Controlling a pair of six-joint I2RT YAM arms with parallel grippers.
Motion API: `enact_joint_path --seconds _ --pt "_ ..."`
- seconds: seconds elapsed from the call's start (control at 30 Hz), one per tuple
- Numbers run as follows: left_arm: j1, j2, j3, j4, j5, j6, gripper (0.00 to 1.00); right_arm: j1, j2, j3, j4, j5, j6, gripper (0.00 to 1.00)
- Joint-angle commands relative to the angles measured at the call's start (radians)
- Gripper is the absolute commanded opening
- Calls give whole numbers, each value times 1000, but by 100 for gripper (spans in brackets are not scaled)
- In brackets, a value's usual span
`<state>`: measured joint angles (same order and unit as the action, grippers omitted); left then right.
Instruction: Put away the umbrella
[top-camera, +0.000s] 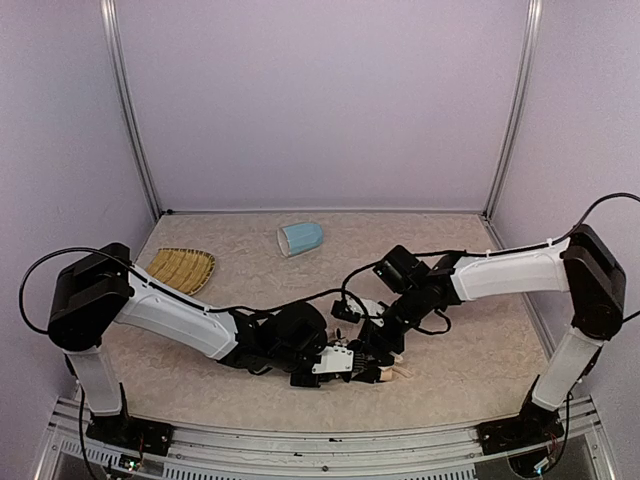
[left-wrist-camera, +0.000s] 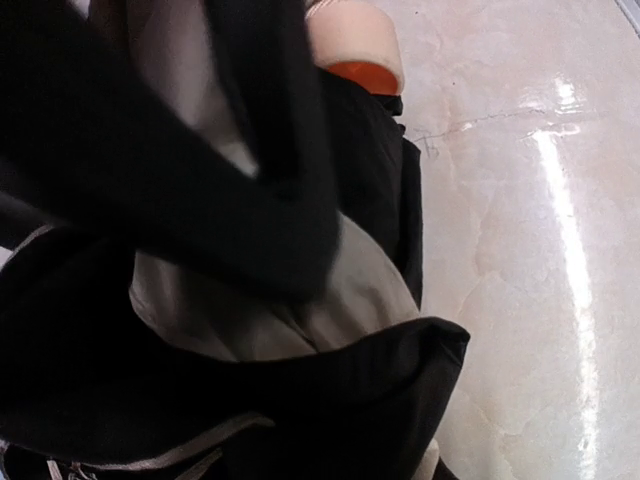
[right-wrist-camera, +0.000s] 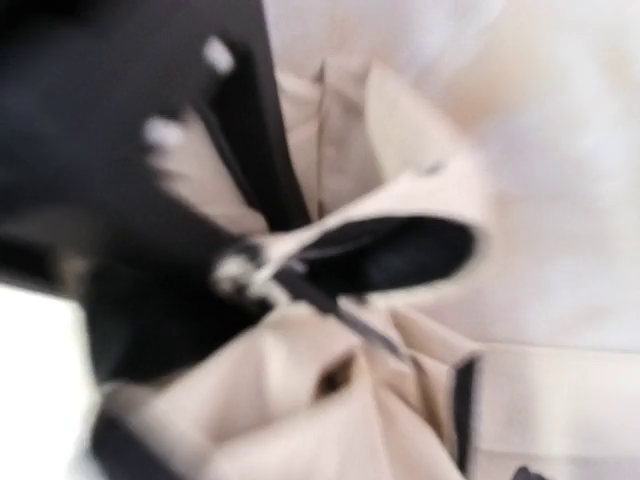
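Umbrella (top-camera: 397, 373) — well apart from tray (top-camera: 182, 268)

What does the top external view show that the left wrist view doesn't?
Only the top external view shows the left arm and right arm meeting over the umbrella, plus the light-blue mug and woven tray farther back. Only the left wrist view shows, up close, the umbrella's black lining, its cream fabric, and a beige handle end with an orange face. Both show the umbrella and the pale tabletop.
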<state>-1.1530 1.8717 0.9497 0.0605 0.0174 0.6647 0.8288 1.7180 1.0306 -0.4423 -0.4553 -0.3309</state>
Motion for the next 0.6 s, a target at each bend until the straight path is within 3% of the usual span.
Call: enact_joint_path --seconds 0.0,0.17,0.3,0.43,0.57 --pt "3 78 -80 -287 -26 -14 0 -18 -176 -53 84 44 -11 82" --pt "-3 73 -85 -271 -42 -10 0 -33 -273 -97 85 78 35 85" --pt "-26 59 -108 -239 -70 -1 0 -179 -315 -120 199 49 287 87" --pt "-35 48 -123 -219 -87 5 0 -313 -263 -158 310 -17 557 76" --pt "-38 47 -117 -220 -90 3 0 -318 -122 -130 309 -57 600 69"
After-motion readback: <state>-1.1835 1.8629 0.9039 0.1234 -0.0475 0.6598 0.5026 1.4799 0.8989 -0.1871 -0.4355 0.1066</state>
